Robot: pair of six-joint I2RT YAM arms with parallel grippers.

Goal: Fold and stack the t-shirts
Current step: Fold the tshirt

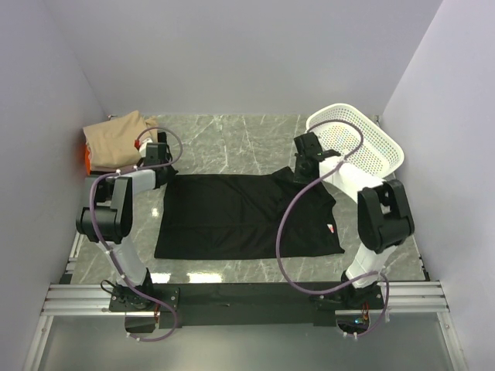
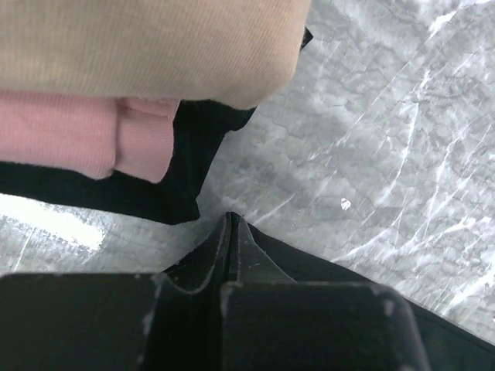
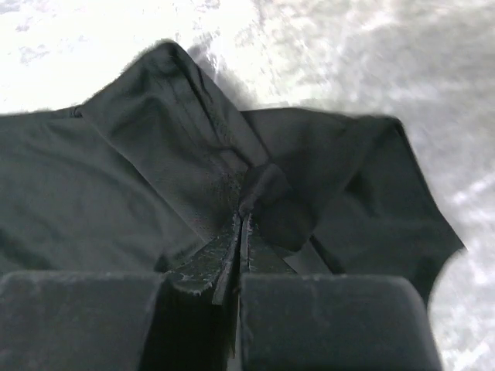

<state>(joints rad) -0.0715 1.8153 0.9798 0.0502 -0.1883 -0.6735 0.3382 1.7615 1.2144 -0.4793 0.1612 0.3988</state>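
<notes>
At the middle of the tabletop (image 1: 224,143) the black t-shirt (image 1: 232,216) lies spread out and quite flat, with its neck label (image 1: 331,229) toward the right side. It is not folded yet, as far as I can judge.

The left tool (image 2: 232,232) is at the far left corner of this shirt. Its fingers are pressed together, and a thin edge of black cloth seems to be caught between them. The right tool (image 3: 241,224) is at the far right part of the shirt, near the sleeve. It is clenched on a small bunch of the cloth, which rises into wrinkles around the tips.

At the far left corner of the tabletop a stack of folded shirts (image 1: 116,135) is waiting, just beside the left tool: a tan one (image 2: 155,46) on top, then a pink one (image 2: 77,131) and a black one (image 2: 178,178), and an orange one (image 1: 83,158) shows at the side. So this part of the task looks finished.

What remains, I think, is to fold the black shirt, probably by bringing the far edge toward the near edge, and then to put it on the stack. The white basket (image 1: 363,143) at the far right looks empty from above.
</notes>
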